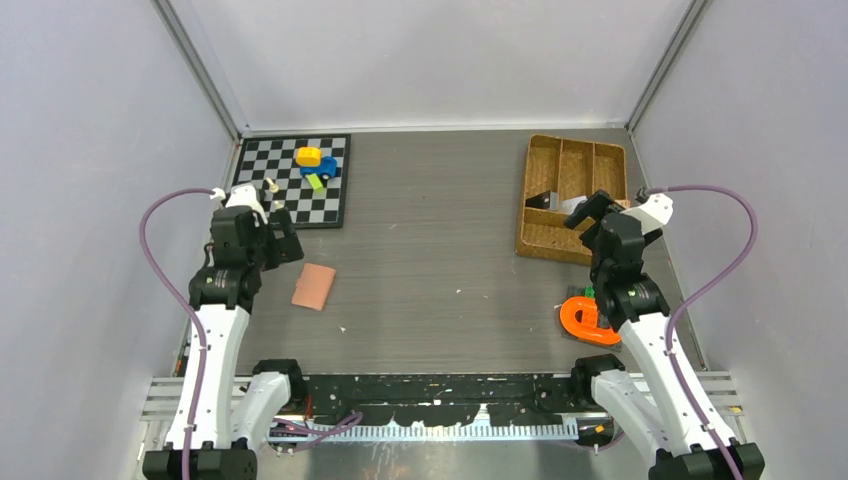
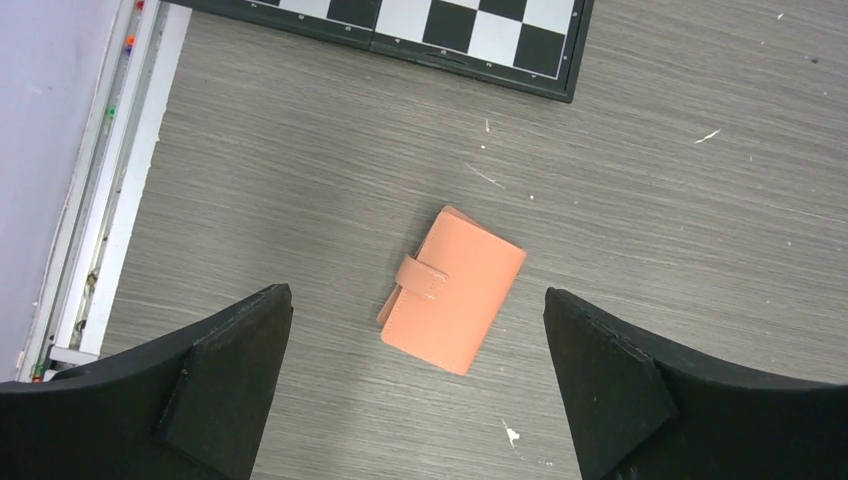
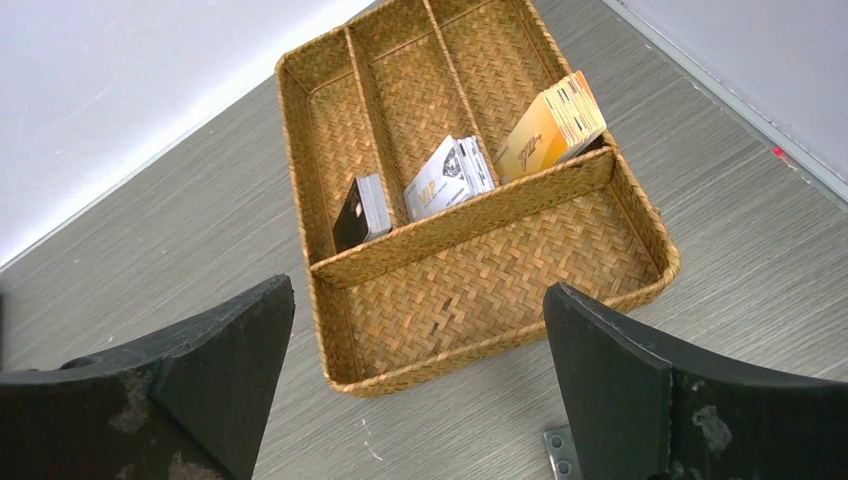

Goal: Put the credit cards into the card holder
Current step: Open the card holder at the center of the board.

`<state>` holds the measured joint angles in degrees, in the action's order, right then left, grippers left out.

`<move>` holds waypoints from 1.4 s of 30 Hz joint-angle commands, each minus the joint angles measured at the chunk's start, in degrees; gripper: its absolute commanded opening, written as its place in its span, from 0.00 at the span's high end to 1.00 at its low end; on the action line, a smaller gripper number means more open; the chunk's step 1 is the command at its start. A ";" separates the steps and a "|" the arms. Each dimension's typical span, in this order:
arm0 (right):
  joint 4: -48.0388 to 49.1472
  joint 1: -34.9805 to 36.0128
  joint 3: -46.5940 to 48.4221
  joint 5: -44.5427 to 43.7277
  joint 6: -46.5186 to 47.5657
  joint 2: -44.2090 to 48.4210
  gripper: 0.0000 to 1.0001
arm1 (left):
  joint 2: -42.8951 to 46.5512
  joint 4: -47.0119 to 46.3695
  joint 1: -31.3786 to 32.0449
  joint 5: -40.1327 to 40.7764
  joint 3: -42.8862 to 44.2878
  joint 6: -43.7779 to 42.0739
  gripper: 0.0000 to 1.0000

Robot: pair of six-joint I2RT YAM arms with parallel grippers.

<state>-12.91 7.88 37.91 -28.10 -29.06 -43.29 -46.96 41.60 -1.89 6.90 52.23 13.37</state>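
Note:
The card holder (image 1: 314, 286) is a salmon-pink wallet lying shut, strap fastened, on the grey table. In the left wrist view it (image 2: 452, 290) lies between and below my open left gripper (image 2: 415, 291), which hovers over it empty; this gripper also shows in the top view (image 1: 285, 240). The credit cards stand on edge in the wicker tray (image 3: 500, 280): a black and dark grey stack (image 3: 360, 210) in the left slot and a pale grey-white stack (image 3: 448, 177) in the middle slot. My right gripper (image 3: 418, 285) is open and empty, above the tray's near edge (image 1: 590, 210).
A stack of yellow-orange cards leans in the tray's right slot. A chessboard (image 1: 293, 180) with yellow, blue and green toy pieces (image 1: 315, 165) lies at the back left. An orange object (image 1: 585, 322) sits by the right arm. Walls enclose three sides.

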 commanded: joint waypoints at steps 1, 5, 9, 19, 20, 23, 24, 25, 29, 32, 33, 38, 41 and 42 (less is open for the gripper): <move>0.52 0.01 0.79 1.41 -0.35 3.25 0.00 | -2.21 -0.87 -0.22 0.80 1.42 0.30 0.00; 2.02 -0.02 0.23 4.16 -0.41 2.85 0.00 | -9.08 1.22 -0.14 2.07 2.57 0.61 0.00; 1.15 0.02 0.93 7.05 -0.62 0.76 0.00 | -15.88 2.67 -0.09 -2.12 2.02 0.20 0.00; 0.70 -0.01 1.63 15.29 -0.19 0.04 0.00 | -36.84 1.69 -0.31 -14.23 4.79 -0.56 0.00; 0.71 -0.02 1.56 15.61 -0.21 0.02 0.00 | -37.79 1.38 -0.28 -15.85 4.30 -0.35 0.00; 0.70 0.03 1.52 16.24 -0.21 0.14 0.00 | -40.16 1.23 -0.10 -18.14 3.63 0.28 0.01; 0.77 0.00 1.53 16.41 -0.21 0.29 0.00 | -40.87 1.22 0.06 -18.08 3.59 0.45 0.01; 0.72 0.00 1.52 16.62 -0.23 0.37 0.00 | -41.48 1.21 0.31 -18.54 3.51 0.58 0.02; 0.67 0.03 1.53 16.97 -0.08 0.42 0.00 | -41.81 1.81 5.14 -21.51 2.89 0.96 0.06; 0.66 -0.04 1.60 16.99 0.13 -0.31 0.00 | -38.66 1.11 10.67 -22.51 1.44 1.51 0.06; 0.67 -0.01 1.68 17.02 0.21 -0.64 0.00 | -37.57 1.15 12.41 -21.82 1.13 1.82 0.06; 0.52 0.03 2.20 17.46 0.65 -1.92 0.00 | -33.19 3.69 15.89 -8.79 0.30 6.34 0.05; 0.40 -0.02 2.29 17.43 0.91 -2.23 0.00 | -30.48 3.51 19.20 -4.21 -0.46 8.60 0.00; 0.35 -0.04 2.37 17.45 0.91 -2.38 0.00 | -30.24 3.67 20.72 -2.67 -0.72 9.07 0.00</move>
<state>-13.85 7.88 37.93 -11.18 -28.88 -45.54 -80.44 44.36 15.31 -4.23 52.34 18.74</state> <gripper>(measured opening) 0.996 0.993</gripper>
